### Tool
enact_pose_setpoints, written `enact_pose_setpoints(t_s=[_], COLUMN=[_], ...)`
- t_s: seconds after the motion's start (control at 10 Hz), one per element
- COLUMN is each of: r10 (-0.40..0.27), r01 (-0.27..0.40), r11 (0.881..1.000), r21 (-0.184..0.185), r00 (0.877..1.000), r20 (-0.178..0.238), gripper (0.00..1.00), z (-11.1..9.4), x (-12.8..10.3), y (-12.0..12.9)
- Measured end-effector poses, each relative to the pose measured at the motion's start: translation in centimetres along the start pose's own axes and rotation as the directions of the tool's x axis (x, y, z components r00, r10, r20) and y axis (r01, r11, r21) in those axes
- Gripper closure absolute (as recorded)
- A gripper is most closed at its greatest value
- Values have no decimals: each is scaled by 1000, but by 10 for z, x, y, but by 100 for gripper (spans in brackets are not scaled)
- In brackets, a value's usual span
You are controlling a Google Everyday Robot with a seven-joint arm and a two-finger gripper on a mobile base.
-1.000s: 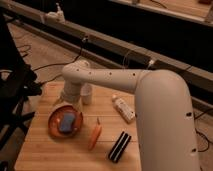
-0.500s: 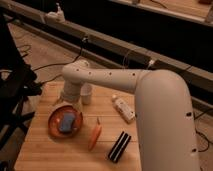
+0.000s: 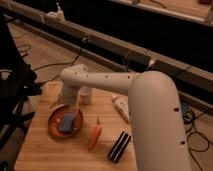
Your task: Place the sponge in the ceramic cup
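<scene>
One bent arm (image 3: pixel 150 100), tool (image 3: pixel 70 105) just above sponge (image 3: pixel 67 121) on plate (image 3: pixel 53 126)

A small move down over the past second: my hand (image 3: pixel 68 103) is now just above the far rim of the orange plate (image 3: pixel 51 125).

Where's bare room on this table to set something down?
The table is bare at front-left, below the orange plate and left of the carrot. Crowded by the gripper, over the plate's back rim, near the ceramic cup and sponge.
</scene>
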Motion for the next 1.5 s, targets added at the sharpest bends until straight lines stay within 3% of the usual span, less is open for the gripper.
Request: enact_pose_setpoints(t_s=[0.4,0.8,1.1,1.3,1.5], r10=[32,75,99,90,85], r01=[-35,-80,-99,-74,-62], r11=[999,996,995,992,988], r21=[40,29,-12,-98,-144], r00=[997,988,980,982,983], r20=[68,135,171,168,160], gripper=[20,20,24,42,61], z=[29,57,72,82,85], x=[2,1,2,1,5], y=[10,32,44,49,50])
